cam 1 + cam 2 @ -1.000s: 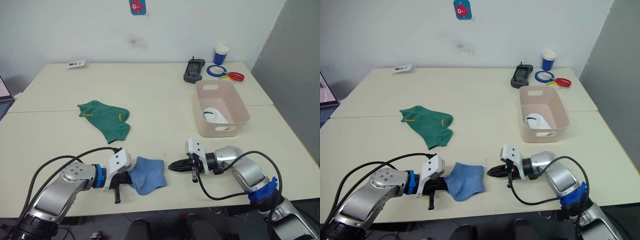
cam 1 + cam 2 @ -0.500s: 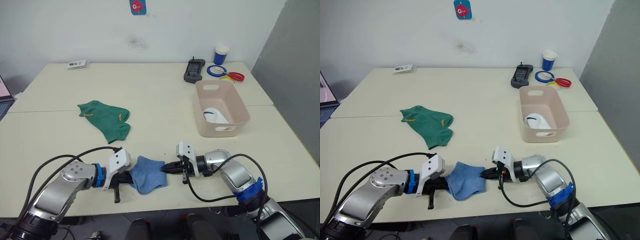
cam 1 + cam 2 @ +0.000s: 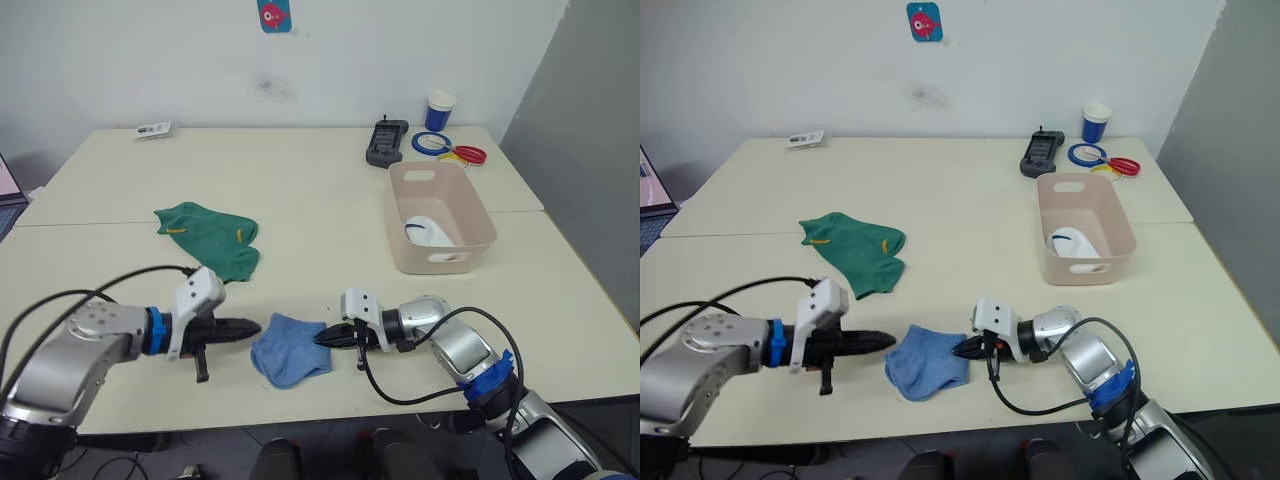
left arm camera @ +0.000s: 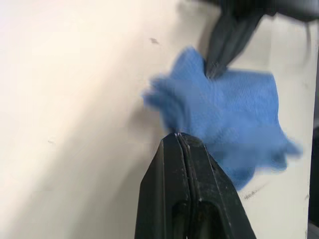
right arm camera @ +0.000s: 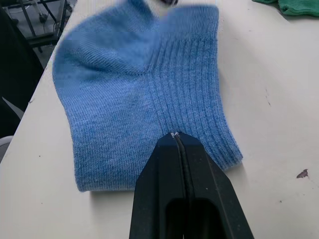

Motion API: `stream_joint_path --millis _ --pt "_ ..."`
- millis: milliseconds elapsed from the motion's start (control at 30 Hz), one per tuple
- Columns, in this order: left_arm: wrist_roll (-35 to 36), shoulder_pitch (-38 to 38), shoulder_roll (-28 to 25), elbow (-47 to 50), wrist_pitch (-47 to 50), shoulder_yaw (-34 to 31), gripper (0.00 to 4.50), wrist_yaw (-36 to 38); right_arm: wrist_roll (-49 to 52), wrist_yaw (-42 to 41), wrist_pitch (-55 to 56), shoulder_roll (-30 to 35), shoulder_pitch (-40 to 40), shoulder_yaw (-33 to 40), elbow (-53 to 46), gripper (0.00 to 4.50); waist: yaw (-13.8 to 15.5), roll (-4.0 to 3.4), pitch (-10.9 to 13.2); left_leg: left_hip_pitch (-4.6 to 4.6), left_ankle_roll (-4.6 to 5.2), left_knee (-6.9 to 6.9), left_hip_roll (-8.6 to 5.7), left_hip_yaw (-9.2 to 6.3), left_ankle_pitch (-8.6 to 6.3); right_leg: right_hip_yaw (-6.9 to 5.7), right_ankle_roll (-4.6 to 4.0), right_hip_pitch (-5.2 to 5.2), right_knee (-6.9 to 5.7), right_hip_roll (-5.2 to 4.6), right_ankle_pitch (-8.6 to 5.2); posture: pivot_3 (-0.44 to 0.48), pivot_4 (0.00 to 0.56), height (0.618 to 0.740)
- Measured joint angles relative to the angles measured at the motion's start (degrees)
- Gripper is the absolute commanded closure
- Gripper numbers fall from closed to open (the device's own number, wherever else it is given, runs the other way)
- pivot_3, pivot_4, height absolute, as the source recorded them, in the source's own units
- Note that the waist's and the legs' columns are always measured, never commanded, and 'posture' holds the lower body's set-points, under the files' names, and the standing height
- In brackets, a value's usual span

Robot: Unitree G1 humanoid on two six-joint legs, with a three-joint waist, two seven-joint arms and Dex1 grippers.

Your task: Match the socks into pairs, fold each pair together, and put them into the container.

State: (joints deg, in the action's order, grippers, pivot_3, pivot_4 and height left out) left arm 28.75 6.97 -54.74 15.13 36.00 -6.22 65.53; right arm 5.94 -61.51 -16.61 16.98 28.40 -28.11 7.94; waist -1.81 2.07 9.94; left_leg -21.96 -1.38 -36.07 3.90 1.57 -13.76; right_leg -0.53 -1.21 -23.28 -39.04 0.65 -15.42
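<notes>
Right now we are working on the light blue pair [image 3: 290, 347], which lies flat near the front edge of the table [image 3: 320, 190], roughly midway along it. Our right gripper [image 3: 322, 338] has its jaws pressed together with the tips on the ribbed cuff edge of the blue fabric; whether any cloth is pinched between them we cannot tell. Our left gripper [image 3: 252, 327] sits just beside the opposite edge of the pair, jaws also closed and holding nothing, tips at the cloth's border.

The dark green socks [image 3: 213, 239] lie in a loose heap further back toward the left side of the table, well apart from the blue ones. The container [image 3: 438, 216] stands toward the right edge, with a white pair [image 3: 431, 231] already inside.

To do this step well, we judge that the fold needs one side pinned while the other is lifted over. We should open the right jaws a little, catch both cuff layers together so that the two socks do not slide apart, and draw the cuff across toward the toe end while the left tips press the far edge down. Soft knit drags easily on the table, so a slow, low lift seems wise.
</notes>
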Motion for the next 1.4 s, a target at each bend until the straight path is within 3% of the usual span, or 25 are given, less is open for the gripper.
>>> stream_joint_path --millis 167,333,467,700,867,1167,1400 --pt "3.57 4.6 -0.36 0.49 2.89 -2.14 4.5 0.22 -0.2 0.02 0.04 -0.09 0.4 0.01 0.2 4.48 -0.05 0.0 0.0 0.02 0.0 0.02 0.01 0.01 0.0 0.02 -0.02 0.01 0.0 0.02 -0.01 0.0 0.15 0.74" --pt "4.99 2.2 -0.05 8.08 4.14 1.17 4.5 0.15 -0.2 0.08 -0.18 -0.13 0.54 0.02 0.18 4.48 -0.12 -0.01 0.0 0.07 0.0 0.03 0.02 0.09 0.0 0.14 -0.02 0.02 -0.01 0.02 -0.01 0.0 0.15 0.74" --pt "-3.01 -3.57 -0.21 7.01 -2.39 7.77 4.5 -0.2 -0.2 0.17 -0.68 -0.09 0.58 0.07 -0.03 4.48 0.05 -0.01 0.0 0.08 0.0 0.03 0.06 0.03 0.0 0.05 -0.09 0.01 -0.03 0.03 -0.02 0.0 0.15 0.74" --pt "-12.31 -4.07 1.66 -0.3 -14.56 11.97 4.5 -2.39 0.09 0.25 -3.97 0.11 0.41 0.44 -1.81 4.48 0.15 -0.02 -0.03 0.06 0.0 0.04 0.04 0.09 0.0 0.09 -0.12 0.01 0.0 0.0 -0.04 0.0 0.15 0.74" --pt "-13.45 -4.17 2.52 -1.51 -16.7 12.6 4.5 -2.49 6.96 1.53 -18.88 -0.26 0.24 5.3 -6.22 3.29 0.22 -0.06 -0.04 0.06 0.0 0.04 0.0 0.09 0.0 0.07 -0.11 0.03 -0.02 -0.1 -0.03 0.0 0.15 0.74" --pt "-13.51 -3.93 3.44 -1.97 -16.71 13.07 4.5 -2.44 19.58 5.76 -50.24 2.14 2.82 11.98 -14.3 0.12 0.22 -0.13 -0.05 0.03 0.0 0.07 -0.12 0.06 -0.01 0.05 -0.11 0.03 0.02 -0.23 -0.04 0.0 0.15 0.74" --pt "-13.51 -4.48 3.6 -1.74 -16.48 13.01 4.5 -2.55 24.81 13.11 -70.7 -2.64 4.92 16.79 -14.37 0.03 0.19 -0.22 -0.13 0.02 0.01 0.09 -0.14 0.04 -0.01 0.04 -0.11 0.03 0.03 -0.24 -0.04 0.0 0.15 0.74"
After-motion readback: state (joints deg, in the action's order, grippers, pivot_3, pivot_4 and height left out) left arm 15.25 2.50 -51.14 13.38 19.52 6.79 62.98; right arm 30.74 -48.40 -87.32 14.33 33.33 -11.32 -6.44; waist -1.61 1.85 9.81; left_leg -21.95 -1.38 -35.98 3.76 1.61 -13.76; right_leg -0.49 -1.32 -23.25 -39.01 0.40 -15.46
